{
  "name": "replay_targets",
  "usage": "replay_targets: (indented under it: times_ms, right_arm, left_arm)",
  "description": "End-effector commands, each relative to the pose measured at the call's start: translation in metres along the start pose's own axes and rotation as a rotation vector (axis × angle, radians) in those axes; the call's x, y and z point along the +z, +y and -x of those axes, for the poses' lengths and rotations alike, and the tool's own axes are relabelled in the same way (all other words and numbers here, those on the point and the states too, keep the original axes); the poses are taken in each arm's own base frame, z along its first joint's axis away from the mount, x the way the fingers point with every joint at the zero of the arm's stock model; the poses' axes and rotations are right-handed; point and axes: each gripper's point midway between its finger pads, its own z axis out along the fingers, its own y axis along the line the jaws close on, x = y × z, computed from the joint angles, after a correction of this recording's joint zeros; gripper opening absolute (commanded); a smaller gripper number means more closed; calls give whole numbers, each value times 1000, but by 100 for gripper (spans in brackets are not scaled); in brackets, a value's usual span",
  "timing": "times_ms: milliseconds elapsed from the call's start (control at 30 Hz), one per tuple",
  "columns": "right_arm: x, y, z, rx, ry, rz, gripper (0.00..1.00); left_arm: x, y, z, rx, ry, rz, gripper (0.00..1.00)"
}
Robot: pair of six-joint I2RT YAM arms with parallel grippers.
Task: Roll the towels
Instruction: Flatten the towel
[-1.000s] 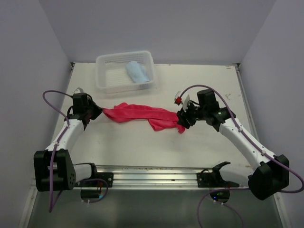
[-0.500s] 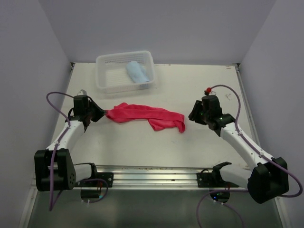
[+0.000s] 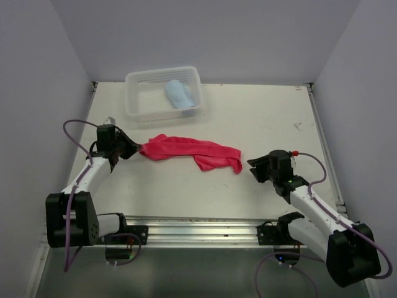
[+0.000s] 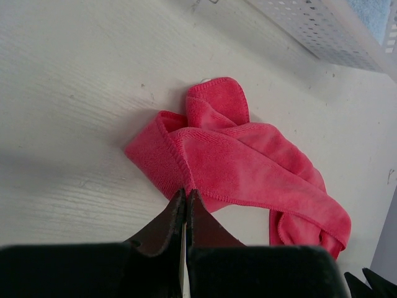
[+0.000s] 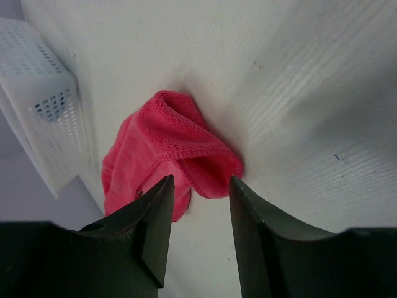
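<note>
Pinkish-red and bunched into a long loose strip, the red towel (image 3: 189,150) lies on the desk (image 3: 273,118) just in front of the basket (image 3: 138,105), on the side toward the arm bases, and does not touch it. The strip runs roughly along the basket's front wall. Its left end sits in front of the basket's left part and its right end reaches past the basket's right corner. It is not rolled, just soft folds, with the right end doubled over into a small loop.

The blue towel (image 3: 178,94) is inside the basket, in its right half, as a compact bundle on the floor of it. Can't tell from above how tidy the bundle is.

The left gripper (image 3: 135,149) is clenched on the red towel's left end. In the left wrist view the two fingers meet right on the stitched hem and the cloth fans away from them. It sits low at the desk, in front of the basket's left front corner.

The right gripper (image 3: 254,169) is released, jaws apart, with nothing between them. It is farther from the basket than the red towel, out past the basket's right corner, near the towel's folded right end but apart from it. In the right wrist view that folded end shows through the gap between the fingers, ahead of them and untouched. The basket's perforated white wall is at the left edge of that view.
</note>
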Motion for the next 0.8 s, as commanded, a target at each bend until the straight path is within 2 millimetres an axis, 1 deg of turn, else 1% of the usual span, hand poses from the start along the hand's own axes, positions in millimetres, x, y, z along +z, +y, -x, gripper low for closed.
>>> replay_targets:
  times_ms: [0, 67, 100, 133, 200, 233, 333, 600, 767]
  right_arm:
    - [4, 11, -8, 165, 30, 59, 44]
    - [6, 8, -16, 177, 50, 59, 44]
    - [10, 0, -20, 175, 57, 31, 44]
    - [11, 3, -22, 175, 63, 47, 43]
    - [16, -4, -33, 172, 88, 20, 43]
    - [17, -3, -36, 172, 94, 25, 43]
    - [21, -9, -44, 174, 104, 8, 43]
    - [29, -17, -48, 189, 108, -16, 45]
    - [33, -17, -52, 202, 124, -17, 45]
  left_arm:
    - [0, -8, 8, 26, -26, -49, 0]
    - [0, -9, 9, 27, -30, -51, 0]
    - [0, -8, 9, 27, -30, -51, 0]
    - [0, -9, 9, 27, -29, -52, 0]
    - [0, -8, 9, 27, -30, -51, 0]
    - [0, -8, 8, 27, -28, -53, 0]
    - [0, -8, 8, 31, -27, -50, 0]
    - [0, -8, 7, 33, -24, -56, 0]
    - [1, -8, 6, 35, -22, -58, 0]
